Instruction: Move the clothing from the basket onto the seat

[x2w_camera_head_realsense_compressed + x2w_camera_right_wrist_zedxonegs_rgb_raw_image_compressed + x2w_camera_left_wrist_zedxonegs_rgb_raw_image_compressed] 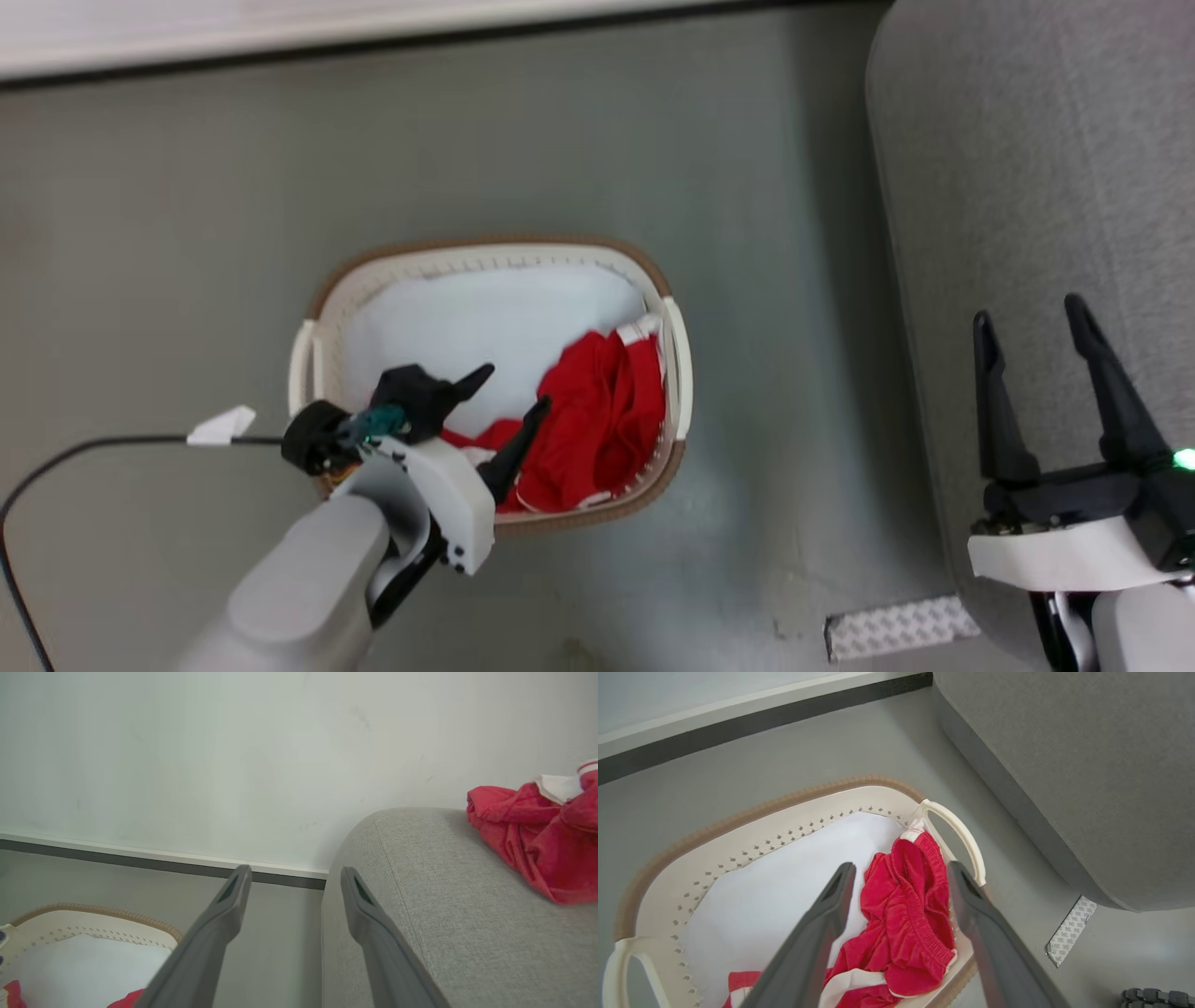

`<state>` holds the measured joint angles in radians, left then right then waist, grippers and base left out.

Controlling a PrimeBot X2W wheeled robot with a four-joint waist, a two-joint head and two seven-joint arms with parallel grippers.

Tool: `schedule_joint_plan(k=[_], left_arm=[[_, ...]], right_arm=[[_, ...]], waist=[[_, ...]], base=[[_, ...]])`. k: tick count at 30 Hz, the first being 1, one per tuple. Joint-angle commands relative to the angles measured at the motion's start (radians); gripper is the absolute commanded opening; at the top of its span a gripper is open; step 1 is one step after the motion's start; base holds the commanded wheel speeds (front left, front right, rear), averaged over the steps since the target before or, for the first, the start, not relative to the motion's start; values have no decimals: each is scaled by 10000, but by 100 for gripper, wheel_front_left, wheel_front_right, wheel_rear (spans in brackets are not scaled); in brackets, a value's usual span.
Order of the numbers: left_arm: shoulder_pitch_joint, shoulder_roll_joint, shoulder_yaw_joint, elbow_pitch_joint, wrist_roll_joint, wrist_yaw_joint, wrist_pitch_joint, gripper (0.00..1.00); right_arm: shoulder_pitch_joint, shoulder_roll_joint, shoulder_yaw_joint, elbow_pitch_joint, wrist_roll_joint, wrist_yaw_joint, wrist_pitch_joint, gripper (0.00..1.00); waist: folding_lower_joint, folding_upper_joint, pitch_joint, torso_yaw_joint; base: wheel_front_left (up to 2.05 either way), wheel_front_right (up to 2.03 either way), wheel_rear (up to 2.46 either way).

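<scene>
My left claw [518, 385] is spread and empty. It hangs over the near right part of the basket [485, 247], tips aimed at the clothing [597, 420]. The clothing is bunched up, red with white trim, against the basket's right wall on the white lining [485, 327]. Part of it trails under the claw toward the near wall. In the left wrist view the right handle [959, 833] sits just beside the heap, and my outer finger lines up with it.

Right claw [1027, 310] is spread too, empty, over the seat [1027, 140] near its left edge. In the right wrist view a second red garment [528, 849] lies on the seat top, apart from that claw.

The basket stands on the grey floor [187, 233], with a strip of floor between it and the seat. A black cable [93, 446] with a white tag [222, 425] runs along the floor toward my left wrist; its end is hidden. A patterned strip [896, 627] lies by the seat's base.
</scene>
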<state>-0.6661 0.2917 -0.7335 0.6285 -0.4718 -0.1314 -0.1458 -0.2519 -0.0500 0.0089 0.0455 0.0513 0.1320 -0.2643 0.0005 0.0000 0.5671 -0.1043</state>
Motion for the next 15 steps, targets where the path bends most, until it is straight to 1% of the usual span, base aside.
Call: schedule_joint_plan(k=[1,6,7,8,11,13,15], left_arm=[[-464,76,-276,251,-281,14,-119,100],[-1497,22,-1318,834,-898,14,-282,100],[-1497,22,-1318,834,-898,14,-282,100],[-1837,27,-1688,955,-1141,14,-387,100],[-2207,33,-2347,938,-1675,12,-407,100],[-2347,64,-2508,890,-1855,14,-427,100],[-2522,145,-2839,796,-2277,13,-476,100]], right_arm=[[-255,-12,-63,-262,-77,-25,0,100],[-432,-9,-194,-900,-241,-25,-1,100],[-432,-9,-194,-900,-241,-25,-1,100],[-510,-12,-252,-1096,-307,-25,-1,100],[-591,-12,-339,-1366,-331,-25,-1,100],[-586,-12,-371,-1417,-308,-25,-1,100],[-569,-10,-377,-1505,-204,-25,-1,100]], waist=[[-5,0,1357,-160],[-5,0,2287,-24],[-5,0,2287,-24],[-5,0,2597,-1],[-5,0,2971,36],[-5,0,3071,43],[-5,0,3220,36]], base=[[0,0,0],[0,0,0],[0,0,0],[0,0,0],[0,0,0],[0,0,0],[0,0,0]])
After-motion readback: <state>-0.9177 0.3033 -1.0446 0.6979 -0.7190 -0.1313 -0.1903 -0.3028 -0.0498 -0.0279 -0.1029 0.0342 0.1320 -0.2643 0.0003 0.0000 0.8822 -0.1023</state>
